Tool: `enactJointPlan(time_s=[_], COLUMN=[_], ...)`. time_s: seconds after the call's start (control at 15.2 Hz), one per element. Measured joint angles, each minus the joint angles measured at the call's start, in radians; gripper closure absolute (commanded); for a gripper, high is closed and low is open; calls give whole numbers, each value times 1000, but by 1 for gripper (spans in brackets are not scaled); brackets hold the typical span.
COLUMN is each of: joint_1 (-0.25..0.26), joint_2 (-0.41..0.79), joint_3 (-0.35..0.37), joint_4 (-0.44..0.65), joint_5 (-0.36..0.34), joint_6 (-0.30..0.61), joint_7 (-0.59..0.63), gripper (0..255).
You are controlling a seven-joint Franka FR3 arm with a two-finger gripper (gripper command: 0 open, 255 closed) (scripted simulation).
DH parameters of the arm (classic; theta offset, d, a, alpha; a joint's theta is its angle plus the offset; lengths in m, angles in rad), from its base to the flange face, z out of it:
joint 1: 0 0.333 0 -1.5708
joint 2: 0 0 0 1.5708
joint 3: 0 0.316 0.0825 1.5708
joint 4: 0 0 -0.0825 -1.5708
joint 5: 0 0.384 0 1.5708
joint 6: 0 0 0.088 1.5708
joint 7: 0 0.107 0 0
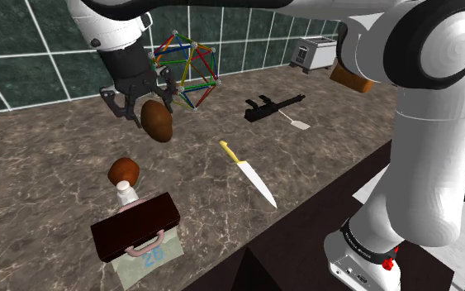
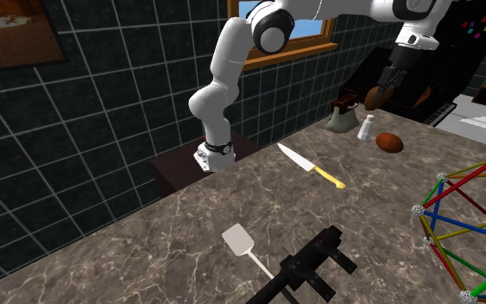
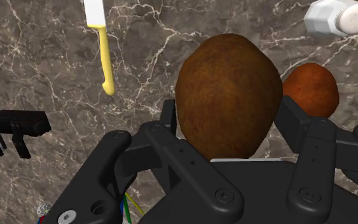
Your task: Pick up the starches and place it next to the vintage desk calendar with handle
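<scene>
The end effector (image 1: 148, 106) is clenched on the potato (image 1: 158, 122), a brown oval that sticks out past the two black fingers (image 3: 166, 121), which press on its sides in the wrist view. Both hang above the marble-patterned counter (image 1: 49, 157), not touching it. Lower on the counter, toward the shoulder view's lower left, stands the desk calendar (image 1: 135, 231), a dark brown box with a pink handle and a pale card under it. Just beside the calendar is a white shaker (image 1: 124, 195), and next to that lies a reddish-brown lump (image 1: 125, 171). A yellow-handled knife (image 1: 247, 172) lies to the shoulder view's right of these, well apart from a black gun (image 1: 272, 106) and a white spatula (image 1: 298, 124)
</scene>
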Motion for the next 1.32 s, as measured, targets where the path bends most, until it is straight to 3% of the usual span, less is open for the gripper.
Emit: enactJointPlan(time_s=[1.32], joint_1=[-43], joint_2=[-1], joint_3=[-8], joint_4=[-275], joint_5=[-4], joint_6=[266], joint_7=[42], gripper=[255])
